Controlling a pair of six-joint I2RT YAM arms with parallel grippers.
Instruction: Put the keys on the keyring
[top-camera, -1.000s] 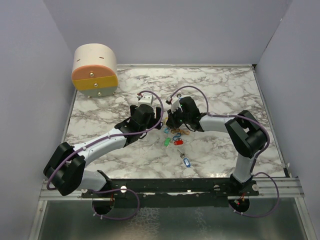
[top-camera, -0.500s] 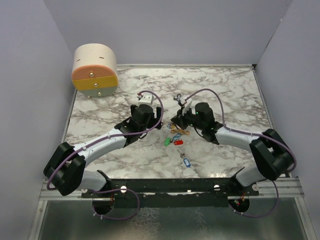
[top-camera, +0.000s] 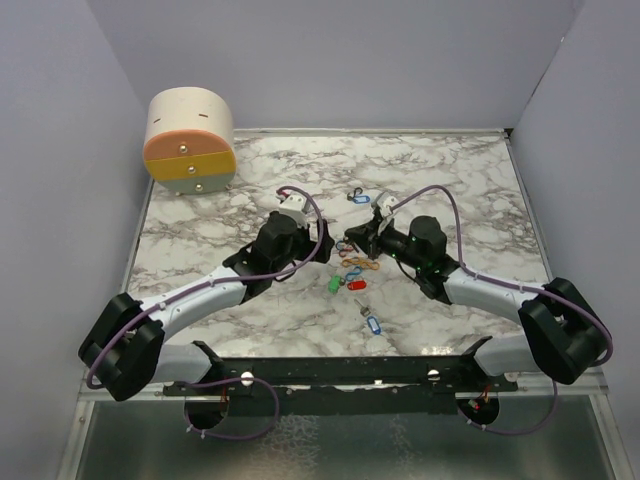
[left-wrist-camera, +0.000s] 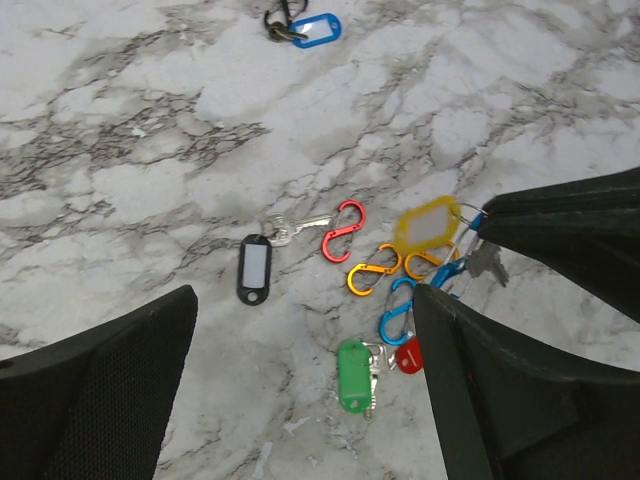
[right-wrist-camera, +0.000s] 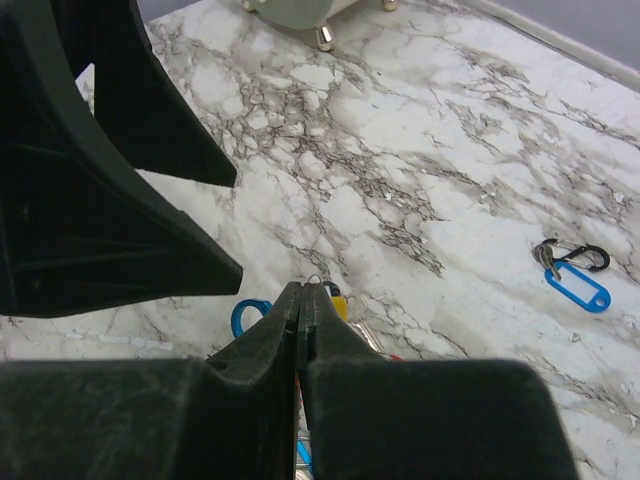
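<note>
While closed, drawer box (top-camera: 190, 140), keys (top-camera: 335, 284) outside.

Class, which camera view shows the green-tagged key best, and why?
The left wrist view. There the green-tagged key is seen whole and close up, with its metal blade visible beside the tag. In the top external view the green-tagged key is only a small green speck. The right wrist view does not show it.

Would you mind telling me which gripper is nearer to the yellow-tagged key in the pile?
Right. The right gripper, shut, has its tip right beside the yellow-tagged key; the left gripper hangs open above, farther from that key.
</note>
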